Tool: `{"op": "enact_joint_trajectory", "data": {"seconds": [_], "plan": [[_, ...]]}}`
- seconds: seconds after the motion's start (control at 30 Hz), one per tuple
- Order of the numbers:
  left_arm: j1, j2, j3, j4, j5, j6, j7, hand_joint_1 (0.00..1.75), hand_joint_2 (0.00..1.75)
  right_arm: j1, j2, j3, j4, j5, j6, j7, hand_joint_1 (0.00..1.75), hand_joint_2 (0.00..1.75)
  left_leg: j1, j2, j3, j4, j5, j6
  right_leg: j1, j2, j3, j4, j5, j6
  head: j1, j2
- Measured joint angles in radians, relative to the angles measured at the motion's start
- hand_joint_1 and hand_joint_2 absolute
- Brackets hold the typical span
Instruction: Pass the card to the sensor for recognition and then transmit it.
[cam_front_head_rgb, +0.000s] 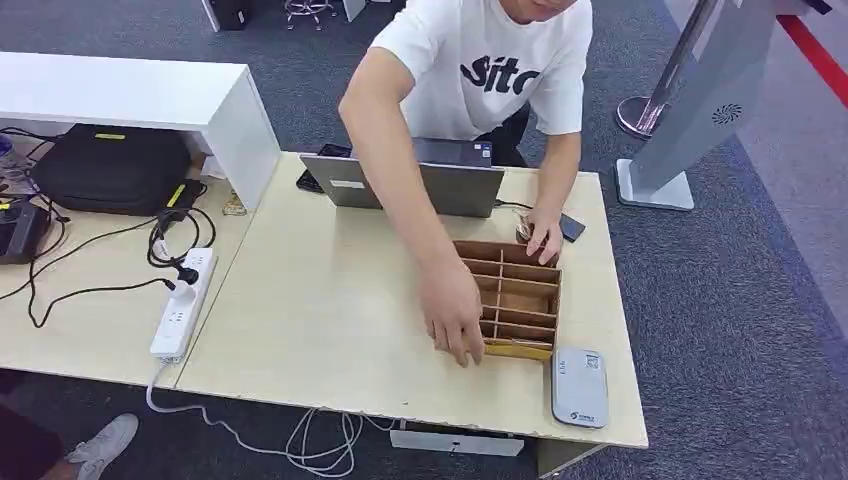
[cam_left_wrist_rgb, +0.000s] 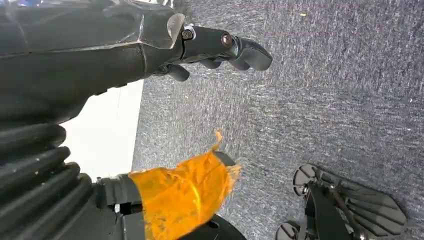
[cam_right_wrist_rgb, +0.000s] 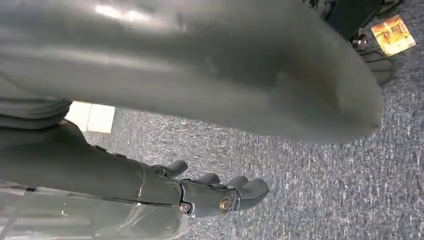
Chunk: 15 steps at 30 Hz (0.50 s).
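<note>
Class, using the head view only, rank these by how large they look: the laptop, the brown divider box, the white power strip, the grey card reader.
1. Laptop, partly hidden by the person's arm.
2. Brown divider box.
3. White power strip.
4. Grey card reader.
The last two look close; the ranking is unsure.

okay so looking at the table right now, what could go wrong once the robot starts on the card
A person's hand is at the divided box; if the robot reaches in now it could hit that arm.
The reader lies near the table's front corner, so a clumsy pass might push it off.
Both robot hands, left hand and right hand, hang over the carpet holding nothing, so a long reach is ahead.
</note>
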Motion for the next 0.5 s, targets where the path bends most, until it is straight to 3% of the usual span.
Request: {"op": "enact_joint_trajectory", "data": {"seconds": [0.1, 0.13, 0.17, 0.5], "plan": [[0.000, 0.000, 0.005, 0.000, -0.002, -0.003, -0.001, 0.00, 1.75, 0.000, 0.000, 0.000, 0.000, 0.004, 0.002, -0.002, 0.00, 0.00, 0.000, 0.000, 0.000, 0.000, 0.000, 0.000, 0.000, 0.000, 0.000, 0.000, 0.000, 0.000, 0.000, 0.000], [0.000, 0.001, 0.007, 0.000, -0.004, -0.003, -0.001, 0.00, 1.75, 0.000, 0.000, 0.000, 0.000, 0.005, 0.002, -0.001, 0.00, 1.75, 0.000, 0.000, 0.000, 0.000, 0.000, 0.000, 0.000, 0.000, 0.000, 0.000, 0.000, 0.000, 0.000, 0.000], [0.000, 0.001, 0.008, 0.000, -0.005, -0.004, -0.001, 0.00, 0.00, 0.000, 0.000, 0.000, 0.000, 0.005, 0.002, 0.003, 0.00, 1.75, 0.000, 0.000, 0.000, 0.000, 0.000, 0.000, 0.000, 0.000, 0.000, 0.000, 0.000, 0.000, 0.000, 0.000], [-0.002, 0.004, 0.021, 0.000, -0.016, -0.011, -0.016, 0.00, 0.00, 0.000, 0.000, -0.001, 0.000, 0.018, 0.003, 0.064, 0.00, 1.75, 0.000, 0.000, 0.000, 0.000, 0.000, 0.000, 0.000, 0.000, 0.000, 0.000, 0.000, 0.000, 0.000, 0.000]]}}
